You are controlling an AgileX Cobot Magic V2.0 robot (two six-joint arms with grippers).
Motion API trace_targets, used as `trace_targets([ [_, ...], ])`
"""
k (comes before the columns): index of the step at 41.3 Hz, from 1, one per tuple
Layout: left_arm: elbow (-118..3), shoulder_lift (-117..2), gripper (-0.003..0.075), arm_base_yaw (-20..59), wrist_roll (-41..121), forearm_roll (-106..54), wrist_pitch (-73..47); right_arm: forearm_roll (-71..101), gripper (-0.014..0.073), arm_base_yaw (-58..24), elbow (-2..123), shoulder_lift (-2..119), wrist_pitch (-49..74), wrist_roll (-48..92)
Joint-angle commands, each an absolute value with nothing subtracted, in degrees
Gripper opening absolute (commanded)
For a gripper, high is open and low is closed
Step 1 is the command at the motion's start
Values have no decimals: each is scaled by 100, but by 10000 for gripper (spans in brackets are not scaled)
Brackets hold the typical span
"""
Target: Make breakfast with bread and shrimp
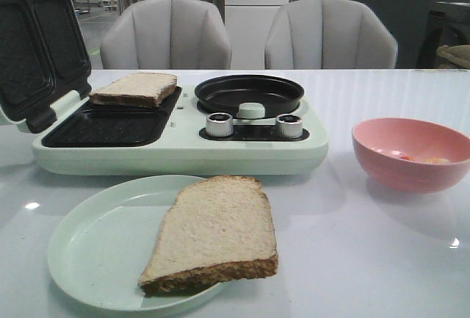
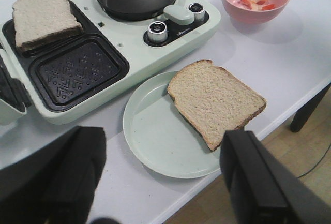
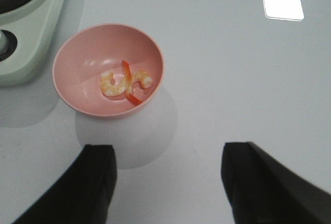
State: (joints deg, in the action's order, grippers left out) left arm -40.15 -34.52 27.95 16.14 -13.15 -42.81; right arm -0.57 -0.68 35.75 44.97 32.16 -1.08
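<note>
One bread slice point(image 1: 213, 239) lies on a pale green plate point(image 1: 95, 248) at the table's front; it also shows in the left wrist view point(image 2: 214, 100). A second slice point(image 1: 136, 88) lies in the far well of the open sandwich maker point(image 1: 176, 149), seen too in the left wrist view point(image 2: 44, 17). The shrimp point(image 3: 124, 83) lies in a pink bowl point(image 3: 77, 69), which stands at the right in the front view point(image 1: 411, 153). My left gripper point(image 2: 163, 182) is open and empty above the plate's near rim. My right gripper point(image 3: 168, 182) is open and empty, a little short of the bowl. Neither gripper shows in the front view.
The sandwich maker has an empty ridged near well point(image 1: 106, 128), a round black pan point(image 1: 250, 94), two knobs point(image 1: 219, 124) and a raised lid point(image 1: 37, 39) at the far left. Two grey chairs point(image 1: 165, 35) stand behind the table. The table's front edge point(image 2: 269, 123) runs close by the plate.
</note>
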Motion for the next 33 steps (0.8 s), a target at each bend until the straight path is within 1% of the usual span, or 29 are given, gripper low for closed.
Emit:
trace_targets([
  [1,-4174,-3446,521,2827,1598,-1444,-3814,-52,549,-44,3781,4499,2757,-87],
  [17,-4174,-3446,521,2827,1598,-1444,-3814,55,549,-44,3827,4595,2816,-87],
  [23,-4174,-3446,521,2827,1598,-1444,-3814,193,549,-73,4183,4972,3528,-58],
  [29,-4174,-3446,521,2827,1598,-1444,-3814,743,549,-337,4633,5518,4188,379],
  [33,-4174,-3446,521,2827,1598,-1444,-3814,1197,549,-558,4758,5864,4381,765],
])
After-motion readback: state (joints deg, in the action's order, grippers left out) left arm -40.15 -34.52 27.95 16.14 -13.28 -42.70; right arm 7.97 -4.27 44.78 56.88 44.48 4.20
